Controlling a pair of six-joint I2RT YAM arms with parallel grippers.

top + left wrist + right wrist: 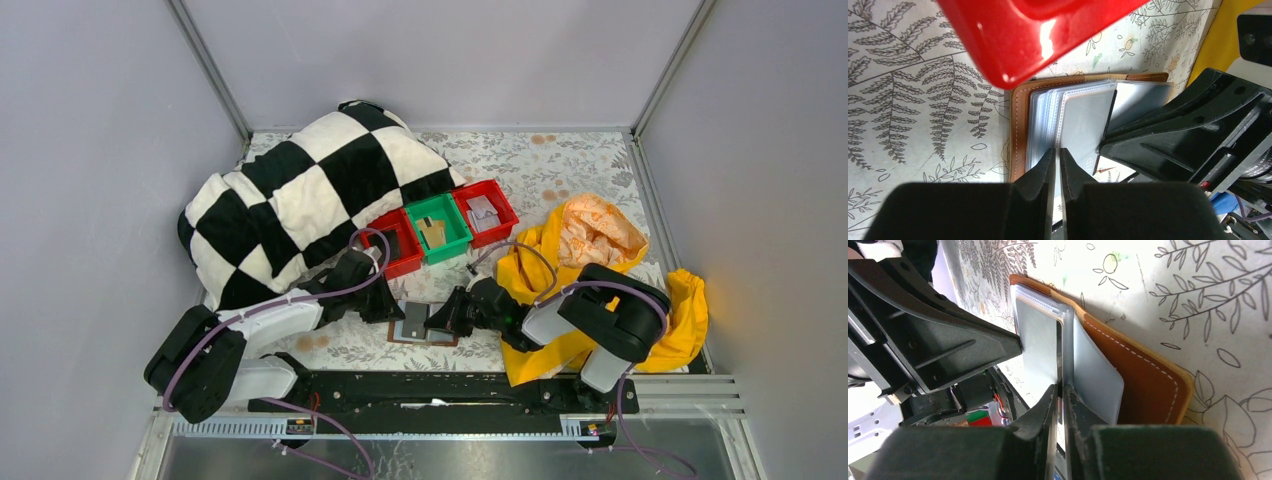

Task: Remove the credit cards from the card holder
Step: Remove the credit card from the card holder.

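The left claw (1057,162) had its matte black, wedge-shaped jaws almost together on the near edge of a clear plastic pocket of the card holder (1019,130). The holder lay open directly ahead of its tips, between the two claws. It was a flat square of smooth tan-brown leather with pale stitching along a rounded border. Inside it, a fan of glossy grey-clear pockets stood partly lifted.

The right claw (1060,395) faced it from the opposite side, jaws pinched on the thin edge of one upright pocket leaf. Whether a card sat inside that leaf could not be told.

Beneath both claws spread a white tablecloth (913,100) printed with grey fern and flower outlines. Just beyond the left claw's tips showed the shiny rounded corner of a red plastic bin (1018,35). Farther past both claws, a green bin (461,224) held tan credit cards (432,232). A soft black-and-white checked cushion (300,200) lay beyond the left claw, and crumpled yellow cloth (685,310) lay behind the right claw, under its arm.
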